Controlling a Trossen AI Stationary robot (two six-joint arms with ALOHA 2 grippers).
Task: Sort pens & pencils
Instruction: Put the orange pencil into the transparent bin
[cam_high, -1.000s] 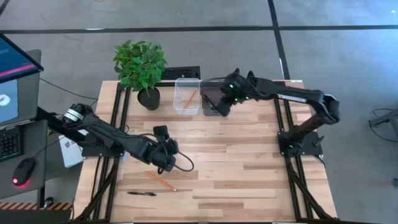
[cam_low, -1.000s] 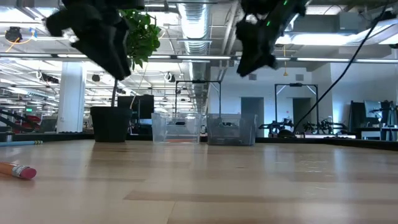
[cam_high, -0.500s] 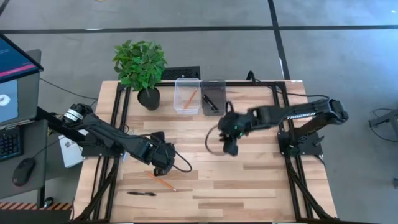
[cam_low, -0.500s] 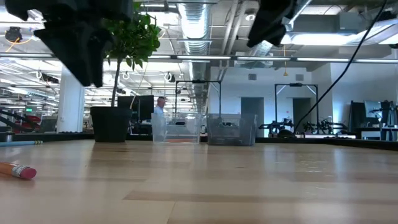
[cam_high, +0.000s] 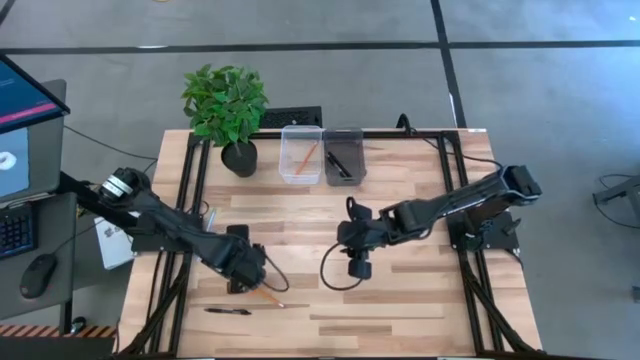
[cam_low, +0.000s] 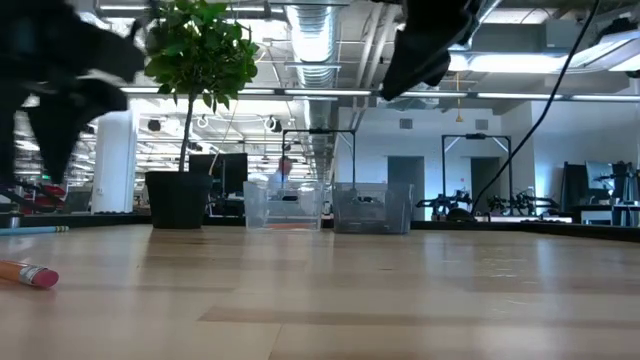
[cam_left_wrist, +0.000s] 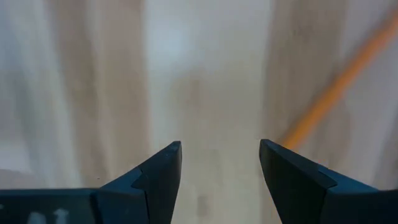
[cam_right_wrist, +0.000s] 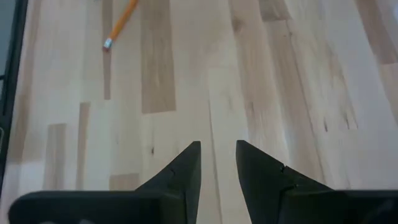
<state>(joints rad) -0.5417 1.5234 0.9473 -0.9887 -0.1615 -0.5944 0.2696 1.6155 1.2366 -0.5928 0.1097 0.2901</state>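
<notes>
Reaching for the thin orange wooden pencil (cam_high: 262, 293) on the pale wooden worktop (cam_high: 400, 290), left hand (cam_high: 240, 284) spread empty; right hand (cam_high: 358, 268) empty, fingers parted; next lowering astride it, then clenching.

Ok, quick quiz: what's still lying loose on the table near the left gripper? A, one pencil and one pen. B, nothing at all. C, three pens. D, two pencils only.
A: the high view shows one orange pencil beside the left gripper and one black pen nearer the table's front edge.
</notes>
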